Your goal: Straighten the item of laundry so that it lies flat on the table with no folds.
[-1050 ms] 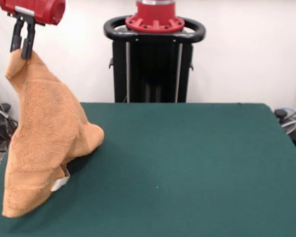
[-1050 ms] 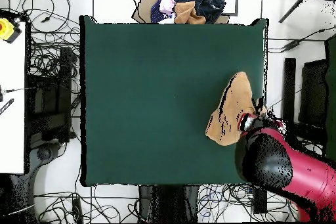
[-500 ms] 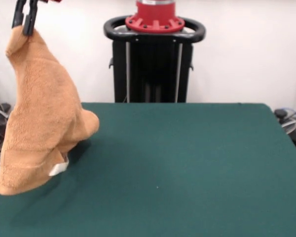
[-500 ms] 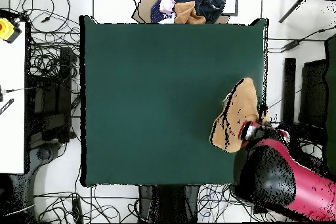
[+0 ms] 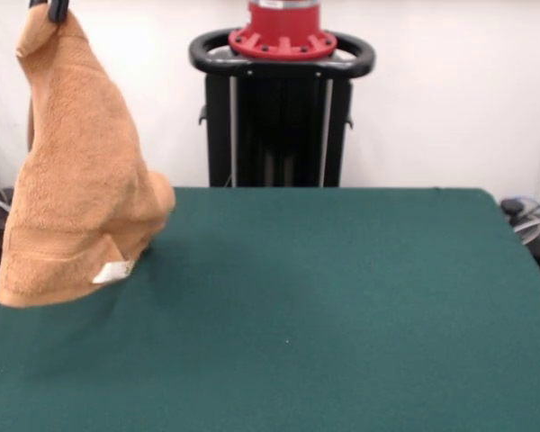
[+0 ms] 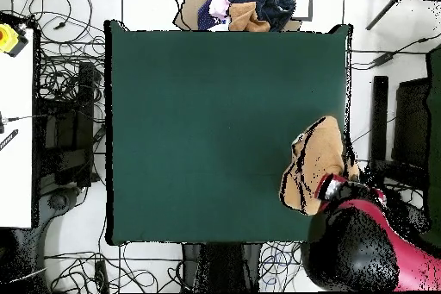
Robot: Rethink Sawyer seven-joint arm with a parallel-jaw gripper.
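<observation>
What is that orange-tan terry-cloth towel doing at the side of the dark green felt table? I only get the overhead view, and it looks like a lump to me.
Observer: In the front view, the orange-tan terry-cloth towel hangs tall from one pinched corner, held up by the gripper.
Operator: Is any part flat?
Observer: No. It drapes as a bunched cone, with its lower hem by the edge of the dark green felt table.
Operator: Anything on it?
Observer: A small white label shows near the hem.
</observation>
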